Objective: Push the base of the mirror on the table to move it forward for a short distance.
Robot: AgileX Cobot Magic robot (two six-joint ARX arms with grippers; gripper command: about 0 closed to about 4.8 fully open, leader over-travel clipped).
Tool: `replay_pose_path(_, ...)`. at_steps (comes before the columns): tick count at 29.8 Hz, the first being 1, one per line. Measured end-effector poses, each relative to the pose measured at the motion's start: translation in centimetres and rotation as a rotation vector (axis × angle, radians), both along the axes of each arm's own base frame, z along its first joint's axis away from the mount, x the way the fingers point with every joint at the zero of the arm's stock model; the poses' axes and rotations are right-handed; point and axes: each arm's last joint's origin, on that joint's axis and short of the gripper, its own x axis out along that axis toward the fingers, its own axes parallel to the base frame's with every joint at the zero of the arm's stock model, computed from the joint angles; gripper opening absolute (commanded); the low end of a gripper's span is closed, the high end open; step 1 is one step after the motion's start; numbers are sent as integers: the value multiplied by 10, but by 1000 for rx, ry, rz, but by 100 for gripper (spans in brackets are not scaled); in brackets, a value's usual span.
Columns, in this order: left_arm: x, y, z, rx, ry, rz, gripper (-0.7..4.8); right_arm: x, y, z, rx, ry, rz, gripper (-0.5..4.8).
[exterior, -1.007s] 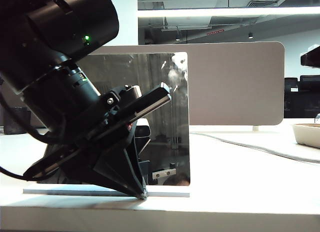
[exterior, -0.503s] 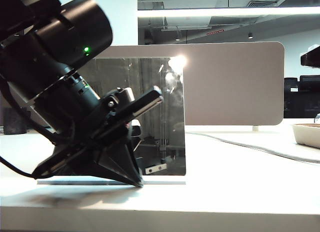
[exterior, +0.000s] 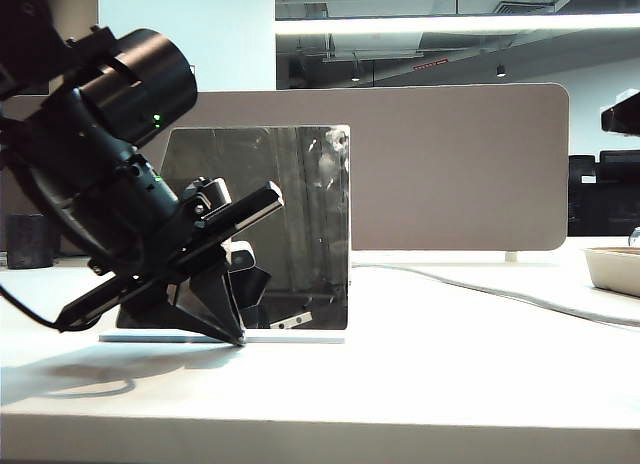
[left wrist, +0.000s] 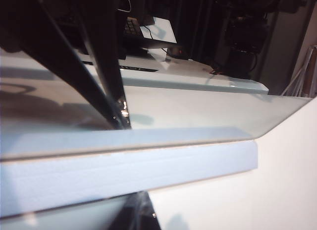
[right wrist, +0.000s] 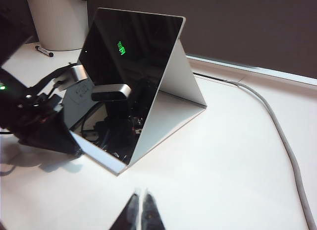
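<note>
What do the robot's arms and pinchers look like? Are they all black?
Mostly, yes. The left arm is a fat black tube with a tiny green light and a black cable hanging off it. The left gripper is black too, tapering to a sharp wedge. The right gripper shows only two thin dark fingertips with pale edges.

Behind the desk we see a beige divider point(exterior: 460, 164) with rounded corners standing across the back. Above it runs a bright strip light point(exterior: 455, 24) under a dark ceiling with exposed ducts. A pale wall point(exterior: 185, 34) rises at left, and dark monitors point(exterior: 603, 189) sit far right.
</note>
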Motion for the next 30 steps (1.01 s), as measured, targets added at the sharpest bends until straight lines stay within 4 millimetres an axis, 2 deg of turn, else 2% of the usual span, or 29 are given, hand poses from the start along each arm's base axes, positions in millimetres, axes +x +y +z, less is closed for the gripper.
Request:
replay_pose_path(18,49,-10,-2,-22,-53,7,-2,0,0,0,0,0,0,22)
replay_pose_path(30,90,-1,-3,-36,-86,33,-2,0,0,0,0,0,0,21)
